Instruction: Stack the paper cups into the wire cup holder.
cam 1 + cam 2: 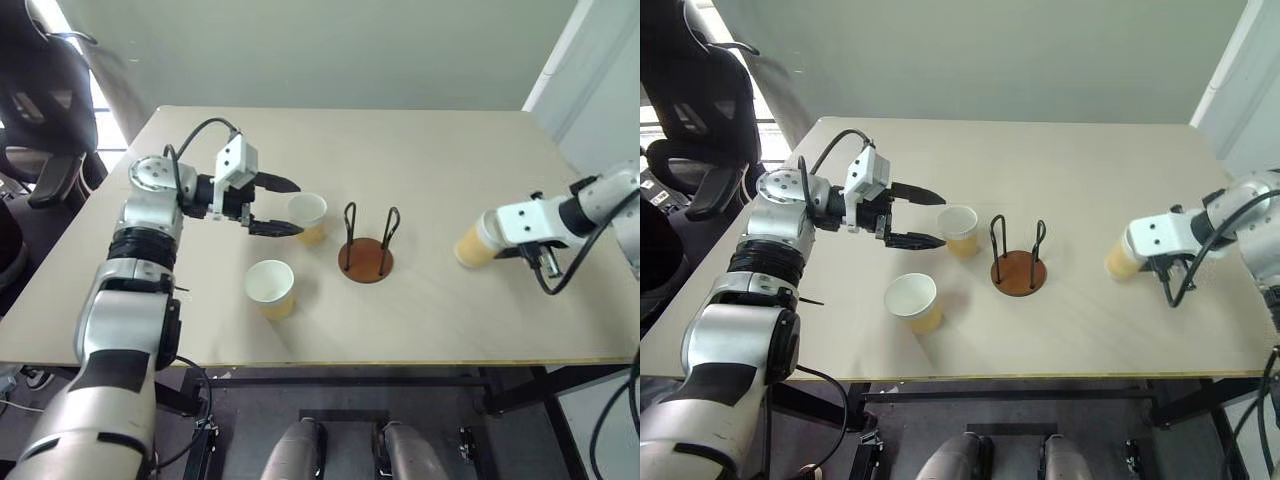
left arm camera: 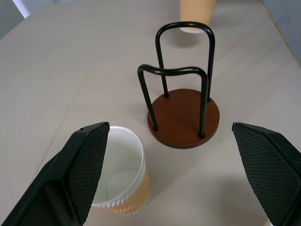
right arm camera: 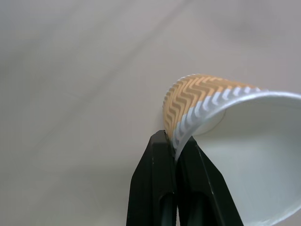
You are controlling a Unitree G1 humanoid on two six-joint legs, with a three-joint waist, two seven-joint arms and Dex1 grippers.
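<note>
Head views: on the pale counter (image 1: 420, 170) we see the wire cup holder (image 1: 366, 258) standing empty near the middle. Two paper cups stand upright, mouths up, on the robot's left of it: the far cup (image 1: 308, 217) just beside the holder, the near cup (image 1: 270, 288) closer to the counter's front edge. The left gripper (image 1: 278, 207) hangs above the counter with its fingers spread wide, tips pointing toward the holder; the far cup sits right at those tips, apart from them as far as we can tell. Well to the right of the holder, the right gripper (image 1: 1127, 258) carries the third cup (image 1: 1121, 260), tilted. A black chair (image 1: 40, 90) stands beyond the counter's left corner.

Left wrist view: both black fingers (image 2: 82, 165) stand far apart. Between them, closer to one finger, we see the far cup (image 2: 123, 172), and past it the holder (image 2: 184, 117) with its two wire loops upright on the brown disc. Beyond the holder hangs the third cup (image 2: 197, 14).

Right wrist view: the fingers (image 3: 160, 188) are pressed together on the wall of the third cup (image 3: 244, 141), one inside the rim and one outside, pinching it just under the rolled edge.
</note>
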